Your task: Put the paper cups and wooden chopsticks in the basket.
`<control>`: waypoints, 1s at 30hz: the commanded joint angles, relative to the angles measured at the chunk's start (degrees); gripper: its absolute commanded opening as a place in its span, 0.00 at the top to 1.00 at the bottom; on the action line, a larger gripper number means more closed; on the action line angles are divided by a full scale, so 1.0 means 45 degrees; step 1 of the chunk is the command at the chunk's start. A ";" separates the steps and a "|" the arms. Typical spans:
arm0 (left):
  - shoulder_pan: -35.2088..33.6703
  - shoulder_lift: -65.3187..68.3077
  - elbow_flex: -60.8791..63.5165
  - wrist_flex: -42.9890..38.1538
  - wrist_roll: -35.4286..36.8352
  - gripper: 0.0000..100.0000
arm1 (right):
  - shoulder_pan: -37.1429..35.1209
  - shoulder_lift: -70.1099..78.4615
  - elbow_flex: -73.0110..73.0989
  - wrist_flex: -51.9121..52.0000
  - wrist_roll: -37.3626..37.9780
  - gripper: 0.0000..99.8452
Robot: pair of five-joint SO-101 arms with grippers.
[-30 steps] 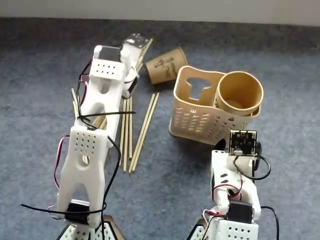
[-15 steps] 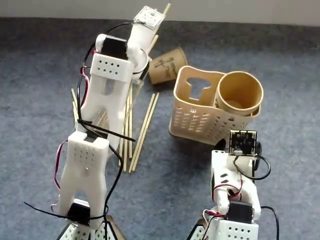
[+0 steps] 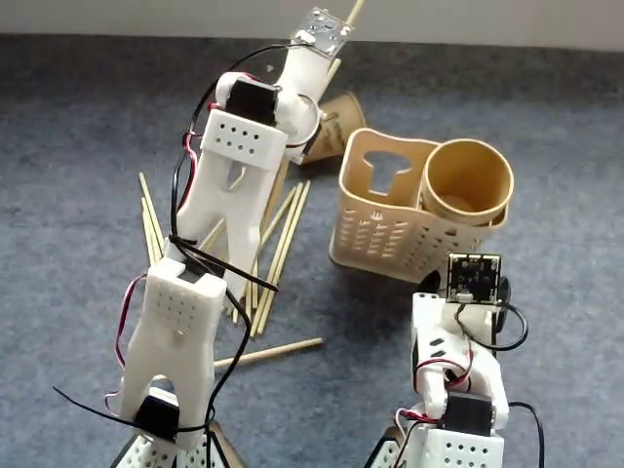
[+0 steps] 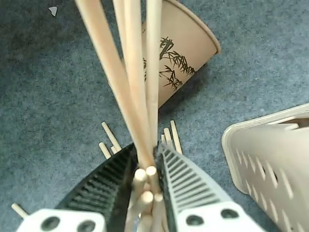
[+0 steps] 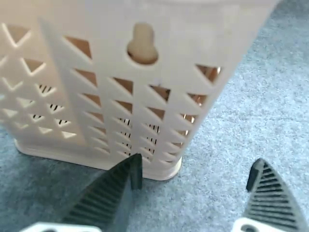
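Observation:
My left gripper [image 4: 146,154] is shut on a bundle of wooden chopsticks [image 4: 137,72], held above a paper cup [image 4: 178,58] that lies on its side. From above, that gripper [image 3: 320,54] is at the far side of the table with the chopstick tips [image 3: 353,10] sticking out beyond it, and the arm hides part of the lying cup [image 3: 343,119]. The basket [image 3: 375,234] stands to the right with a second paper cup [image 3: 468,180] upright in it. More chopsticks [image 3: 283,239] lie on the carpet. My right gripper [image 5: 193,179] is open, just in front of the basket wall [image 5: 96,58].
One chopstick [image 3: 268,353] lies alone near the front between the two arm bases. Short chopstick ends [image 4: 108,142] show on the carpet beneath the left gripper. The basket corner [image 4: 270,159] is close beside the left gripper. Grey carpet covers the table.
The left arm rose and swung right and farther back with the chopsticks, now over the lying cup. A single chopstick has appeared on the carpet near the front. The right arm stayed still.

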 commanded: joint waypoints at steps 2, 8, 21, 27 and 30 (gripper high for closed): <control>0.0205 -0.0830 -0.0557 -0.0137 -0.0547 1.00 | -0.0068 -0.0068 0.0928 -0.0342 -0.0039 0.66; -0.0322 -0.0322 0.0088 0.1602 -0.1133 1.00 | -0.0068 -0.0068 0.0928 -0.0342 -0.0039 0.66; -0.1651 -0.0342 0.4835 0.1641 -0.2462 1.00 | -0.0049 -0.0068 0.0928 -0.0361 -0.0039 0.66; -0.1963 -0.1866 0.8332 0.1602 -0.3497 1.00 | -0.0029 -0.0068 0.0947 -0.0850 -0.0039 0.66; -0.2100 -0.2471 0.9680 0.1582 -0.3888 1.00 | -0.0029 -0.0068 0.0947 -0.0850 -0.0039 0.66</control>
